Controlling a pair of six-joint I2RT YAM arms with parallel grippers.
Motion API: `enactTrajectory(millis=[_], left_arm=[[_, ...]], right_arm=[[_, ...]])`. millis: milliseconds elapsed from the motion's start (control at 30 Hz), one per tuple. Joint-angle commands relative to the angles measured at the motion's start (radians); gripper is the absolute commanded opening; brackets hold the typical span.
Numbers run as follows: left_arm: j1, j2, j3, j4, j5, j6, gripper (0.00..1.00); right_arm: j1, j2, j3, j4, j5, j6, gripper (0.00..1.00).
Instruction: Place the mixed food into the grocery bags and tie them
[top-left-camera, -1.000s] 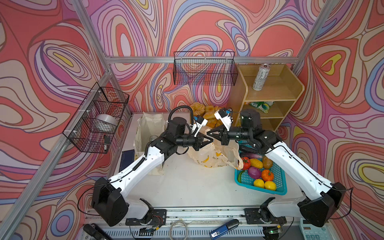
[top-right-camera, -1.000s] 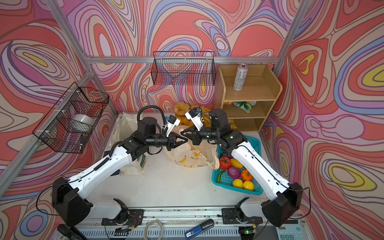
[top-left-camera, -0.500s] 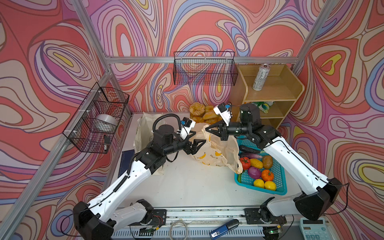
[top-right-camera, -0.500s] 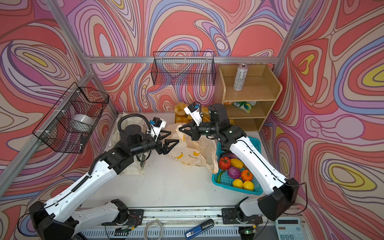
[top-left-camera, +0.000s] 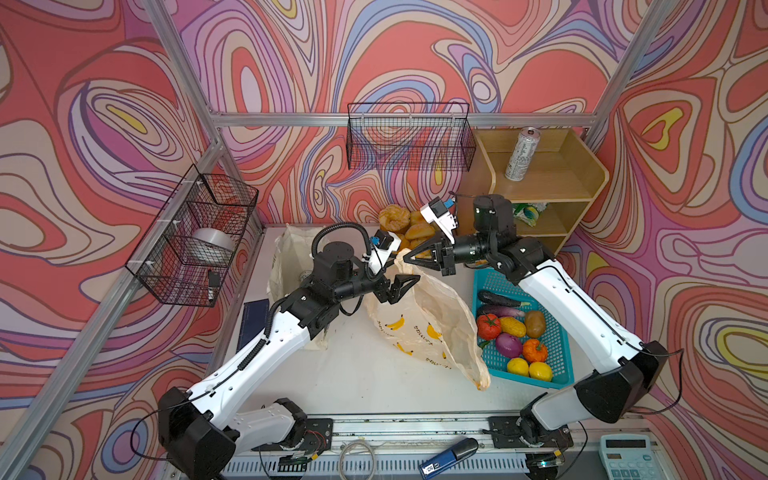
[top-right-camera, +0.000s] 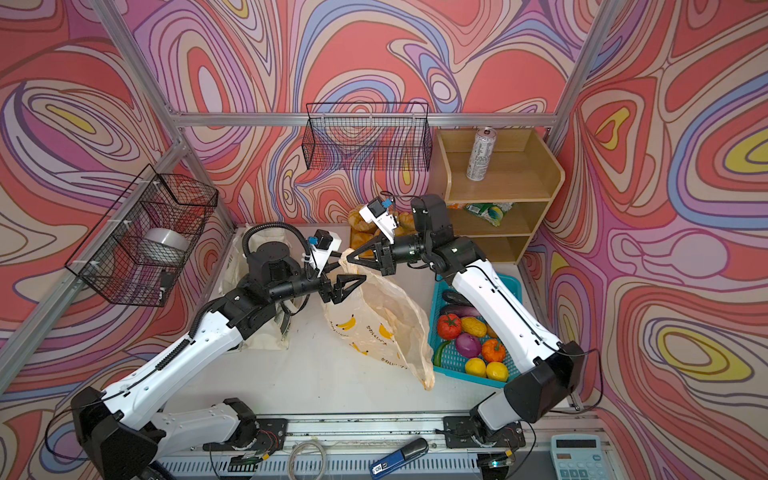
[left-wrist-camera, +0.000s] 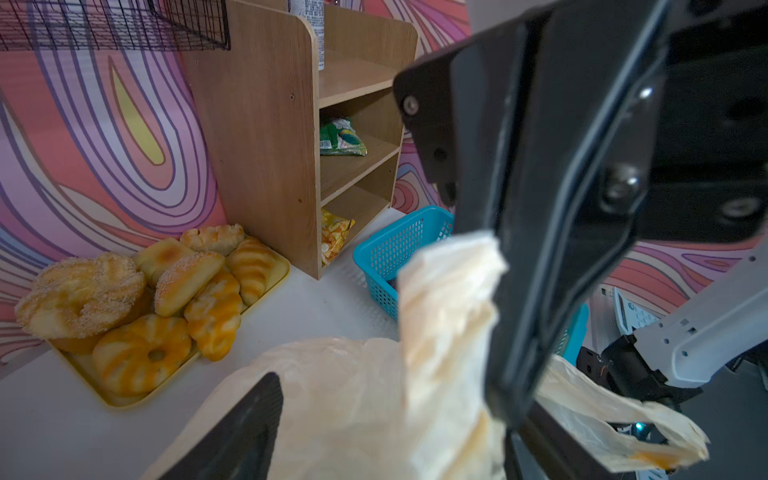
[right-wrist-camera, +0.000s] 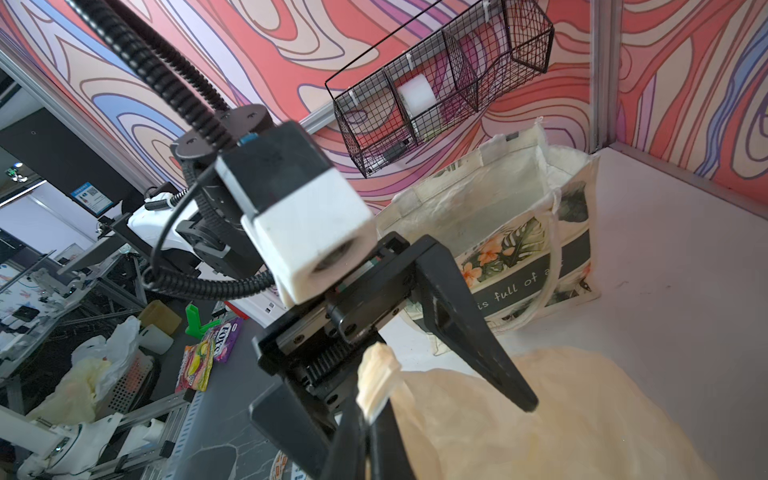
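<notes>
Clearly the right gripper (top-left-camera: 409, 258) pinches the plastic bag (top-left-camera: 419, 328) by its handle.

Both top views: high at front, looking down over whole table (top-left-camera: 357, 386). Wrist views: close, facing each other, share plastic bag (left-wrist-camera: 449, 299).

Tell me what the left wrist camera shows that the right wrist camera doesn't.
Only the left wrist view shows the bread rolls on a yellow tray, the wooden shelf with a green snack packet, and the blue basket. Only the right wrist view shows the open cloth tote and the wire basket holding a white roll. Both show the twisted top of the plastic bag.
</notes>
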Motion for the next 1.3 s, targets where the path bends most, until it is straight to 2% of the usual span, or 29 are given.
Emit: enactTrajectory(millis=[0,133,267,433,533,733,767,800,867,900,967,1133,1267], left_arm=[[0.004,0.023,0.02,0.123,0.059,-0.04,0.81],[-0.009,0.056,-0.008,0.197,0.054,-0.103,0.77],[-0.048,0.07,-0.058,0.274,-0.023,-0.139,0.73],[-0.087,0.1,-0.109,0.35,-0.116,-0.173,0.62],[-0.108,0.122,-0.127,0.381,-0.169,-0.191,0.47],[-0.119,0.143,-0.146,0.425,-0.298,-0.237,0.02],[-0.119,0.147,-0.145,0.423,-0.332,-0.243,0.0],[-0.119,0.153,-0.143,0.421,-0.364,-0.245,0.0],[-0.119,0.169,-0.127,0.401,-0.431,-0.244,0.0],[-0.119,0.178,-0.117,0.388,-0.458,-0.241,0.0],[-0.118,0.202,-0.092,0.372,-0.514,-0.238,0.0],[-0.116,0.268,-0.012,0.328,-0.648,-0.249,0.0],[-0.113,0.324,0.081,0.247,-0.744,-0.26,0.0]], right_arm=[[-0.001,0.002,-0.007,0.039,-0.044,0.03,0.0],[-0.001,-0.002,-0.03,0.094,-0.035,0.064,0.0],[-0.001,-0.006,-0.052,0.142,-0.024,0.092,0.0],[0.0,-0.015,-0.081,0.202,-0.005,0.125,0.0],[-0.002,-0.019,-0.088,0.228,0.002,0.14,0.0],[-0.027,-0.034,-0.118,0.293,0.055,0.193,0.0],[-0.041,-0.045,-0.129,0.322,0.069,0.222,0.08],[-0.056,-0.056,-0.139,0.343,0.089,0.248,0.3],[-0.082,-0.075,-0.147,0.352,0.135,0.278,0.48],[-0.092,-0.086,-0.145,0.336,0.167,0.282,0.54],[-0.111,-0.111,-0.143,0.287,0.247,0.289,0.61],[-0.124,-0.19,-0.148,0.094,0.501,0.301,0.66],[-0.123,-0.258,-0.229,-0.027,0.592,0.316,0.73]])
